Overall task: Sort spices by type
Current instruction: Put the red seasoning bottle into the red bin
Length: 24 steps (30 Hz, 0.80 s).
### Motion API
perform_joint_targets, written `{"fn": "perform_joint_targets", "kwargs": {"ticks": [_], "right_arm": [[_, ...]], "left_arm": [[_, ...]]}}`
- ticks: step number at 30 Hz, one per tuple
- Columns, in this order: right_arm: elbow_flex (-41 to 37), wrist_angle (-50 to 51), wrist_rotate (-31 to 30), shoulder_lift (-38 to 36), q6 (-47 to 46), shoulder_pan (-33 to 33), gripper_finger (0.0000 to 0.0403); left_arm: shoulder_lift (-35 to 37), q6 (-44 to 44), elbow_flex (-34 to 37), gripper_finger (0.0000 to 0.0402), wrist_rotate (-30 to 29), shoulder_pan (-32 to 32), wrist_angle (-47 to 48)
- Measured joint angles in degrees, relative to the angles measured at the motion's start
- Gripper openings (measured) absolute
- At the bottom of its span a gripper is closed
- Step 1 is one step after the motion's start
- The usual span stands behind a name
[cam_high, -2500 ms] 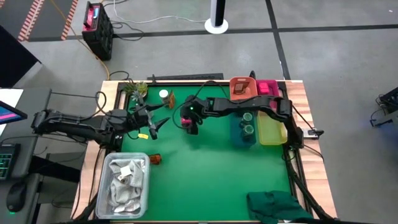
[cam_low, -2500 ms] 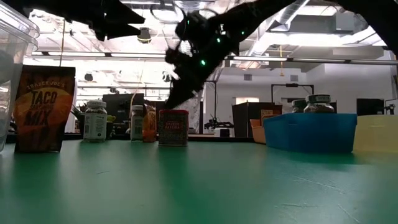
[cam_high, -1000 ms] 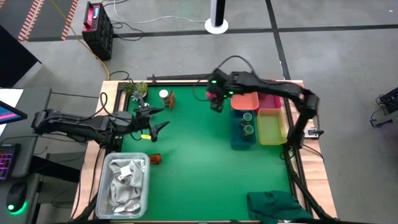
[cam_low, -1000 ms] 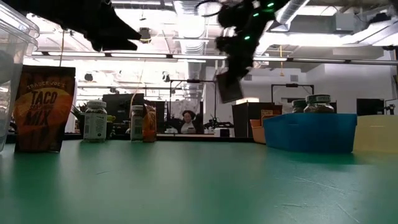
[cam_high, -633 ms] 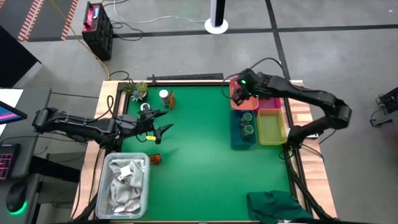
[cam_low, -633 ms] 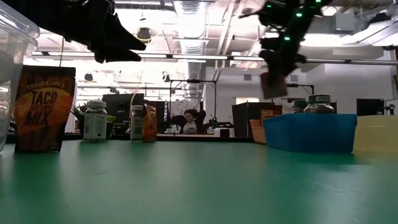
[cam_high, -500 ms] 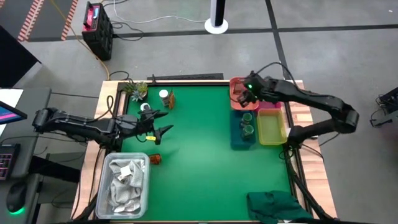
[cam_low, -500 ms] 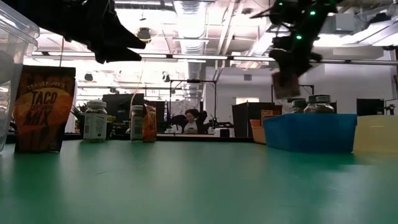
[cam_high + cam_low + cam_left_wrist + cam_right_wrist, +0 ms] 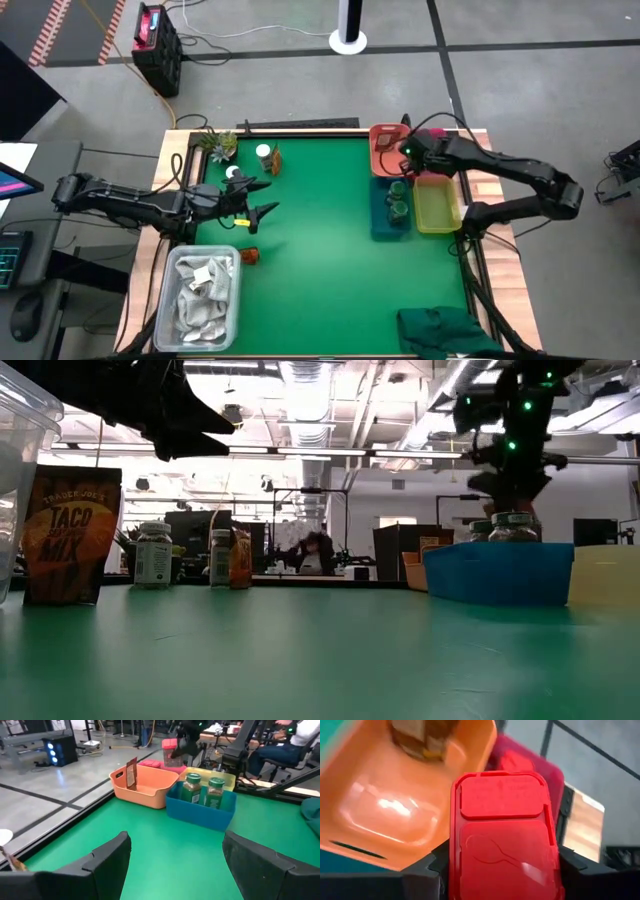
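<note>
Two green jars (image 9: 201, 788) already sit in the blue bin (image 9: 200, 812) and a packet stands in the orange bin (image 9: 145, 787), but jars (image 9: 152, 555) and a taco packet (image 9: 66, 535) wait at the left. The right gripper (image 9: 408, 152) clamps the red tin (image 9: 502, 840), held over the far-right bins; the left gripper (image 9: 255, 197) hangs wide open, empty.

The only print that reads clearly is on the dark orange-lettered packet (image 9: 71, 536) standing on the green tabletop (image 9: 320, 650) in the low view: "TRADER JOE'S" small at its top, then "TACO" and "MIX" in large letters. The jar labels beside it are too small to read.
</note>
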<state>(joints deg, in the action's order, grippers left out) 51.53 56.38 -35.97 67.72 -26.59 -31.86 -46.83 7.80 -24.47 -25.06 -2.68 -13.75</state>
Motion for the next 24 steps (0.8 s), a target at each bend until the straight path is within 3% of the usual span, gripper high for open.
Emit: {"fn": "perform_joint_targets", "kwargs": {"ticks": [10,24], "right_arm": [[-7.7,-12.5,-0.4,-2.1,2.7,-5.0,0.0229],[-7.9,-16.5,0.0,0.3,0.2,-7.8,0.0229]], "left_arm": [[0.0,0.0,0.0,0.0302,0.8,-0.8,-0.9],[0.0,-0.1,0.0,0.0302,0.8,-1.0,-1.2]]}}
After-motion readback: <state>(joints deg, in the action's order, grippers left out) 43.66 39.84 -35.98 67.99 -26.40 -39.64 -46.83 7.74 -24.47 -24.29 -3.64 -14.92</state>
